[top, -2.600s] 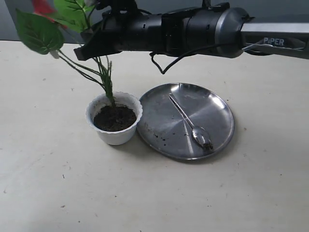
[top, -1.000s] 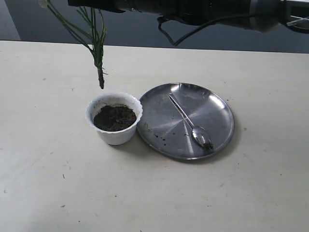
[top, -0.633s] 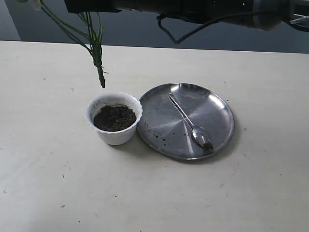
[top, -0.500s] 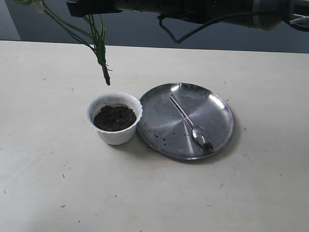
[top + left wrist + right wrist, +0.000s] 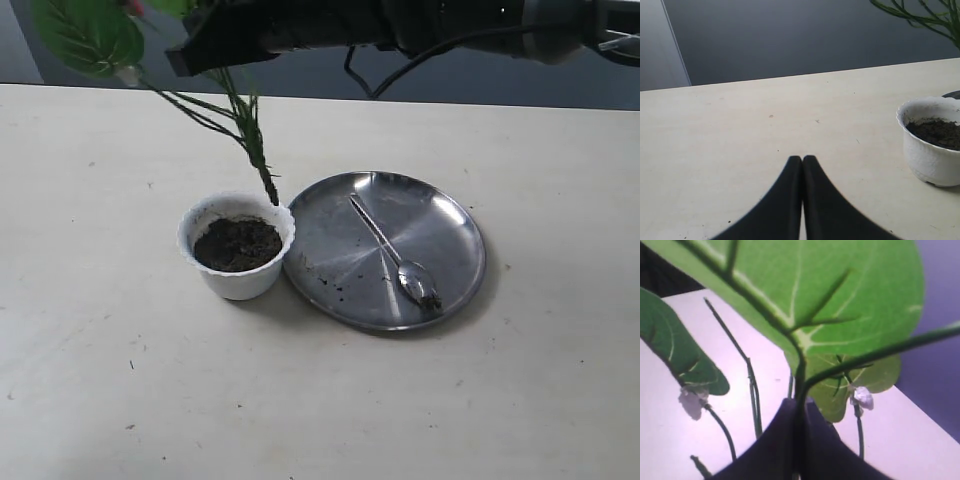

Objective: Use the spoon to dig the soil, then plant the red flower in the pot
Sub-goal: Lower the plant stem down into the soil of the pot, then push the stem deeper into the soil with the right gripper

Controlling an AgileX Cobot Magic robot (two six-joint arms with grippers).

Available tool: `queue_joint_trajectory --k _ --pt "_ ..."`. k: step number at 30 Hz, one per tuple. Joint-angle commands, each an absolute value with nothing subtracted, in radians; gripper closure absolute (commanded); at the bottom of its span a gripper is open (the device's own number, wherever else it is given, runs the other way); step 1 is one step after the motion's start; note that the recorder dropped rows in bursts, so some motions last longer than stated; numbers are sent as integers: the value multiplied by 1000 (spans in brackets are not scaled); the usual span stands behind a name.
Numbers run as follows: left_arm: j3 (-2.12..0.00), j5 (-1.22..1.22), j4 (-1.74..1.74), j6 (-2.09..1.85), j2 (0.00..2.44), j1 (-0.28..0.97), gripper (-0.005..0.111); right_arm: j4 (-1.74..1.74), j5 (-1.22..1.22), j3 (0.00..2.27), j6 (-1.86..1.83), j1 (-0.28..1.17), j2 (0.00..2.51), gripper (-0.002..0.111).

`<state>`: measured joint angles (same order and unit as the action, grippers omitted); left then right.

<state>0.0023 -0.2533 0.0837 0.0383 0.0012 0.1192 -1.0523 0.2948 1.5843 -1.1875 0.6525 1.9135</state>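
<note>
The red flower (image 5: 247,128) hangs tilted above the table, its green stems (image 5: 799,371) pinched in my right gripper (image 5: 800,407), which is shut on them. Its dark base sits just over the far right rim of the white pot (image 5: 236,278). Broad green leaves (image 5: 84,34) spread to the upper left; only a sliver of red shows at the top edge. The soil (image 5: 237,244) fills the pot. The spoon (image 5: 393,254) lies on the steel plate (image 5: 455,225) with crumbs of earth at its bowl. My left gripper (image 5: 802,160) is shut and empty, low over the table left of the pot (image 5: 929,156).
The right arm (image 5: 430,20) stretches across the top of the exterior view. Specks of soil dot the near left part of the plate. A dark wall runs behind the table's far edge.
The flower was pulled up out of the pot and lifted high. Since then it has come down and swung right, so its base is now at the pot's far right rim.
</note>
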Motion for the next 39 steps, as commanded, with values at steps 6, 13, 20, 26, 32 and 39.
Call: queue_joint_trajectory --k 6,13,20,26,32,39 --pt "0 -239 84 43 0 125 106 -429 -59 1591 -411 717 1912 109" --pt "0 -239 84 43 0 125 106 -230 -250 1445 -173 758 1912 109" --pt "0 -239 84 43 0 125 106 133 -540 1256 79 756 1912 109" --pt "0 -239 84 43 0 125 106 132 -644 1162 26 756 1912 109" --pt "0 -239 84 43 0 125 106 134 -508 1117 43 756 1995 109" --pt "0 -239 84 43 0 125 106 134 -486 1117 57 756 1986 109"
